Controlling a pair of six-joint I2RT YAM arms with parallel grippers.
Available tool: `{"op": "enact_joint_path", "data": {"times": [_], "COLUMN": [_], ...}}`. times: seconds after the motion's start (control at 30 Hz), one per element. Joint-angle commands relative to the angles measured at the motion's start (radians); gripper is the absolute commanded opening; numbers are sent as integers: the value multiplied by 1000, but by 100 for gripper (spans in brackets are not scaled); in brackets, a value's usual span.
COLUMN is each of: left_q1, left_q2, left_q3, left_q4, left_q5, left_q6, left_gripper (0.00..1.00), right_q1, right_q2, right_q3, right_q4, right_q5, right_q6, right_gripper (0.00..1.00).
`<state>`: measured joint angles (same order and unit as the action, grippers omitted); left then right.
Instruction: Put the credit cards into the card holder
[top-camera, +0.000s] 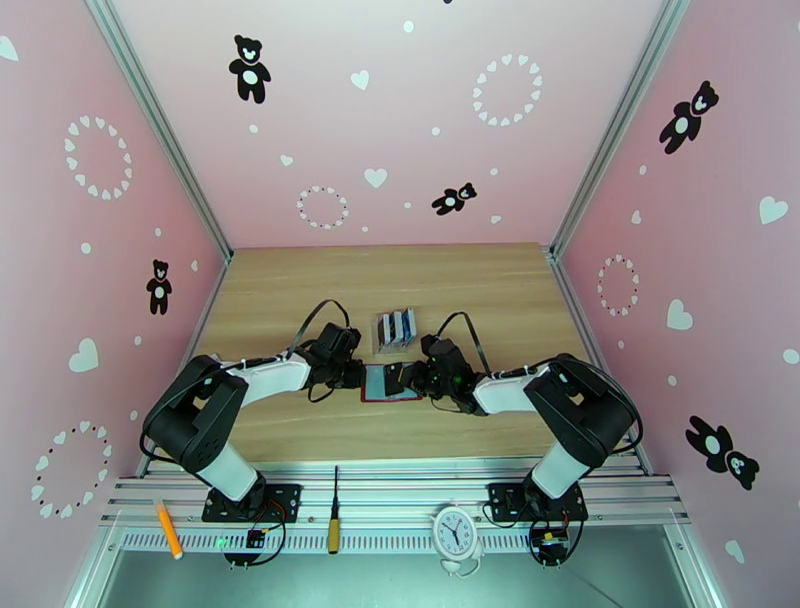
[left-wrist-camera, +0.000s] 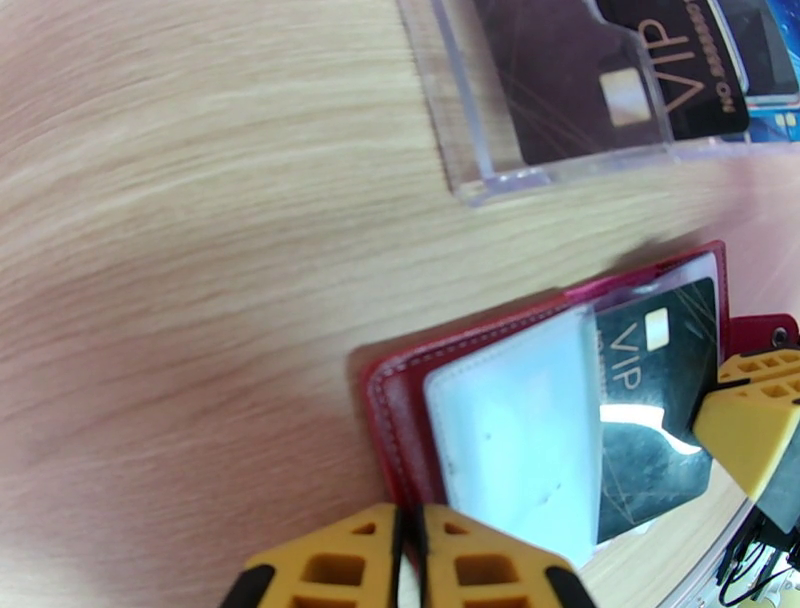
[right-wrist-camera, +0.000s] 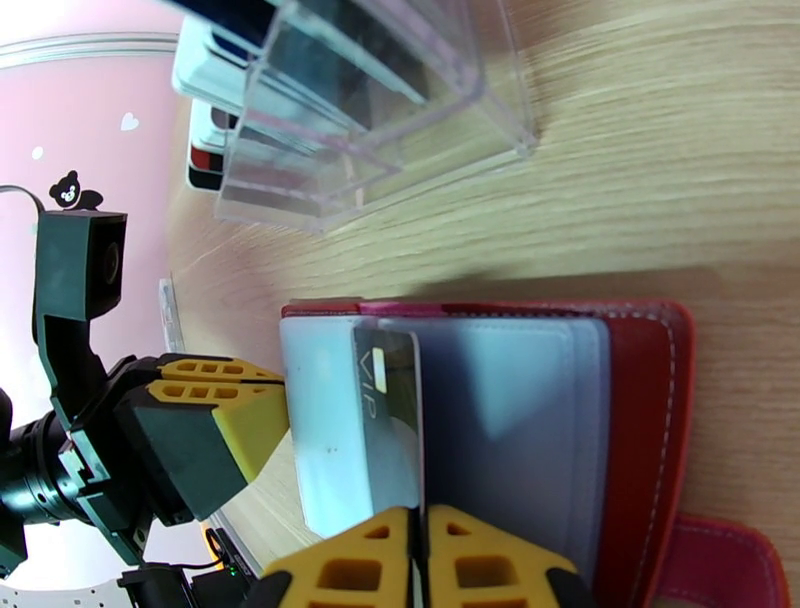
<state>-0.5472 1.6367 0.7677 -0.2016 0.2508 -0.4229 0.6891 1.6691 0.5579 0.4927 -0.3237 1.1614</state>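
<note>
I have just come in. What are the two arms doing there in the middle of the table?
Both arms meet over the open red card holder on the wooden table. The left gripper is closed at its edge and appears to pinch a clear pocket leaf. The right gripper is closed on a black VIP card, which appears to lie partly inside a pocket. More cards stand in the clear rack just behind the holder.
</note>
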Motion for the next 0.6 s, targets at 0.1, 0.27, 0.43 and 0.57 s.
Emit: {"op": "enact_joint_path", "data": {"times": [0.1,0.27,0.43,0.57], "left_q1": [-12,-11,-12,-12], "left_q2": [21,25,28,28], "left_q3": [25,27,30,31], "left_q4": [-13,-14,-20,-22], "left_q5": [18,16,13,13], "left_q6": [-11,-11,-11,-10], "left_gripper": [15,15,15,15], "right_q1": [21,26,28,28], "right_q2": [24,30,10,-11], "right_q3": [0,17,40,80], "right_q4": [-60,-88,-150,-241], "right_q5": [11,6,19,31], "right_q6": [-5,-21,-49,-92], "right_gripper": [12,13,21,24]}}
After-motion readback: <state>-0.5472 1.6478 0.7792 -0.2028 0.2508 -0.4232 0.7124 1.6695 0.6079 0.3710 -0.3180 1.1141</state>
